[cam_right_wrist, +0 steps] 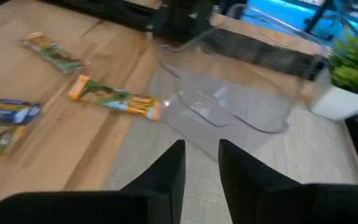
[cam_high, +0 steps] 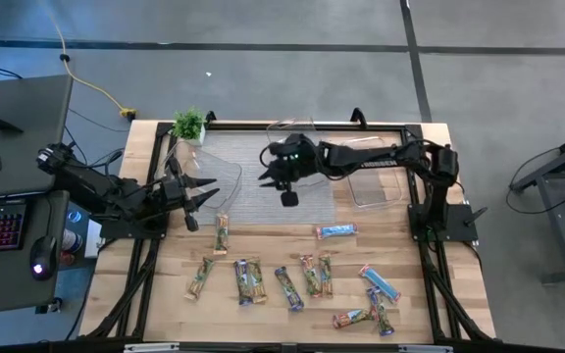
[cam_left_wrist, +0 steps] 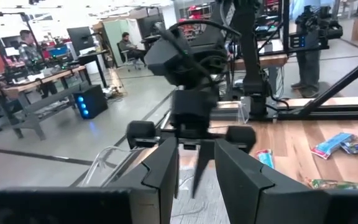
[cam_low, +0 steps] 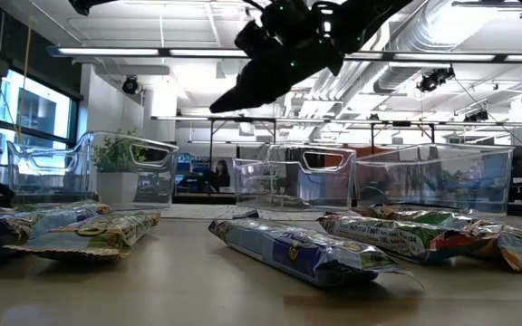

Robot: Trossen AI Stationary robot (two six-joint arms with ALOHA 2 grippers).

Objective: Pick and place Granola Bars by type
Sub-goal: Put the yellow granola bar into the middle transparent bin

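Note:
Several granola bars lie flat on the near half of the wooden table: a green/tan one [cam_high: 222,233], a light blue one [cam_high: 336,231], purple ones [cam_high: 250,281] and others towards the near right [cam_high: 379,283]. My right gripper [cam_high: 284,186] hangs above the grey mat [cam_high: 263,206], open by a narrow gap and empty [cam_right_wrist: 202,155]; its wrist view shows a green/tan bar [cam_right_wrist: 114,98] beside the mat. My left gripper [cam_high: 196,196] is at the mat's left edge, open and empty [cam_left_wrist: 196,168], pointing at the right gripper.
Three clear plastic tubs stand at the far side: one on the left [cam_high: 209,169], one at the far middle [cam_high: 297,127], one on the right [cam_high: 376,176]. A small potted plant [cam_high: 189,125] sits at the far left corner. A desk with a keyboard stands left of the table.

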